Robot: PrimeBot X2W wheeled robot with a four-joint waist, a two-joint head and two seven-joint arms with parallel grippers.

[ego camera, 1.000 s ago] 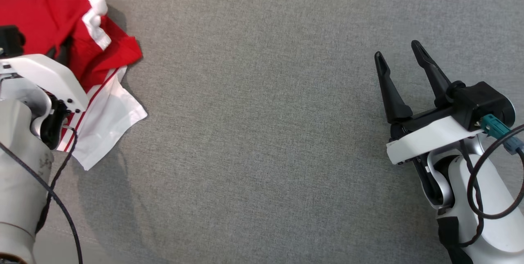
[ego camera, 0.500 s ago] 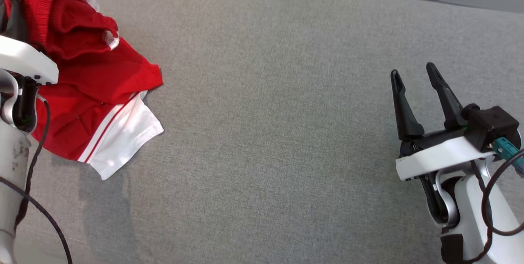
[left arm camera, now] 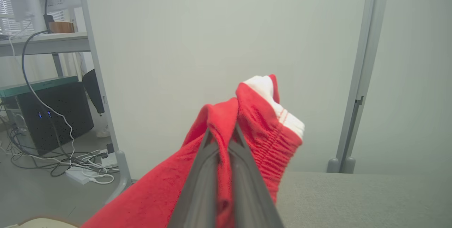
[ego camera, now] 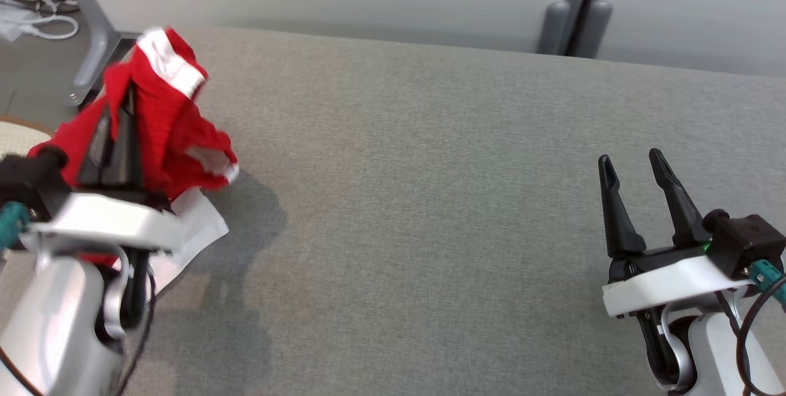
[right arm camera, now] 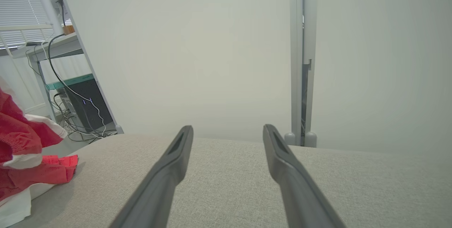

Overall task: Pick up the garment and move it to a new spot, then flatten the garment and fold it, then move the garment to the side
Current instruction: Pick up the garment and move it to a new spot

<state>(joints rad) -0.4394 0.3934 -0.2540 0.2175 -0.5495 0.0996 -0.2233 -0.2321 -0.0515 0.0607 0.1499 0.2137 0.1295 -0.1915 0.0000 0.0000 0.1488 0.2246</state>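
While the left gripper (left arm camera: 221, 136) is clenched on a bunched fold by the waistband, the garment (ego camera: 169, 126) hangs over the table's (ego camera: 430, 212) left edge, its white hem seemingly resting there. Soft, light and limp, it is probably better taken at two waistband corners. The right gripper (ego camera: 634, 166) stands agape and empty.

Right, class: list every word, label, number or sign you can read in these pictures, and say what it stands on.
No text here can be read.
White tag above the desk: marks too small and blurred to read.
Red garment: white trim, no lettering visible.
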